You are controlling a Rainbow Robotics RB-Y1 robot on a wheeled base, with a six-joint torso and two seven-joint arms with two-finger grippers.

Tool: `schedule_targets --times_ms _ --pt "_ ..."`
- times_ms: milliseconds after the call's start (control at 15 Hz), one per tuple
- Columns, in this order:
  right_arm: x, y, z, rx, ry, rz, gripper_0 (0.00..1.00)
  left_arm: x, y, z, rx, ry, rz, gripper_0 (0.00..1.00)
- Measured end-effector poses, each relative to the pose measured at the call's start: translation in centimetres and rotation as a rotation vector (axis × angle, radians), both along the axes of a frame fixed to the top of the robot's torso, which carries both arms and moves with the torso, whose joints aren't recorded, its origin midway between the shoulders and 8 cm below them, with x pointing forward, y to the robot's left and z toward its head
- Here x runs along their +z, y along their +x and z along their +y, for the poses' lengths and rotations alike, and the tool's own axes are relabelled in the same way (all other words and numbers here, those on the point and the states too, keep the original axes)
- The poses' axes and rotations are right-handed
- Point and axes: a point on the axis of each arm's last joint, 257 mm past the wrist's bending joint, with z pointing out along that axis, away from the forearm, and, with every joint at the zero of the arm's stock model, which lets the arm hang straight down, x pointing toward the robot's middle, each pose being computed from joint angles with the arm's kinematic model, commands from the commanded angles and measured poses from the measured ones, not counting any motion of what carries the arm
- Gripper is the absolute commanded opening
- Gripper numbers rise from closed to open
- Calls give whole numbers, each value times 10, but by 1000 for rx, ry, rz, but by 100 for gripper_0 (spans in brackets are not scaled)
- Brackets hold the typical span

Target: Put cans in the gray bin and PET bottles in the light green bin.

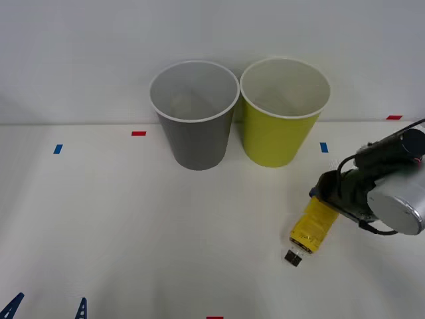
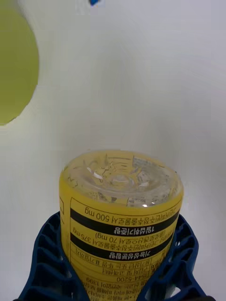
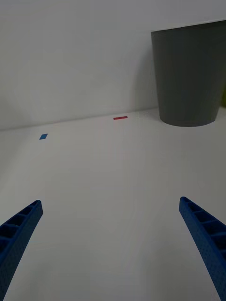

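A lab test bench: bare white table (image 1: pixel 133 252) with red and blue tape marks (image 1: pixel 138 133).

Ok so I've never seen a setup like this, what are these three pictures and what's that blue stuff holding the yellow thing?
It is a two-armed robot sorting rubbish on a white table. One picture looks down from above its arms; the other two come from cameras on each wrist. The blue ribbed pieces are its fingers. The right gripper is closed around a yellow-labelled PET bottle, which points cap-down toward the table. The left gripper waits open, low over the table. At the back stand the gray bin and, touching or nearly touching it, the light green bin.
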Motion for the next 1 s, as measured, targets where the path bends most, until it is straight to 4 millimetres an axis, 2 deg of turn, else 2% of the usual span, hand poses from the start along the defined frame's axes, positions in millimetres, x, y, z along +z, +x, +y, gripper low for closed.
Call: schedule_targets --times_ms 467,733,867,1000 --pt "25 -16 -23 274 -300 -145 0 0 0 0 0 0 0 100" --pt "44 -16 -36 436 -497 -208 0 0 0 0 0 0 0 100" --pt "61 -17 -36 456 -540 -260 0 0 0 0 0 0 0 100" --pt "81 -16 -26 464 -535 -324 0 0 0 0 0 0 0 100"
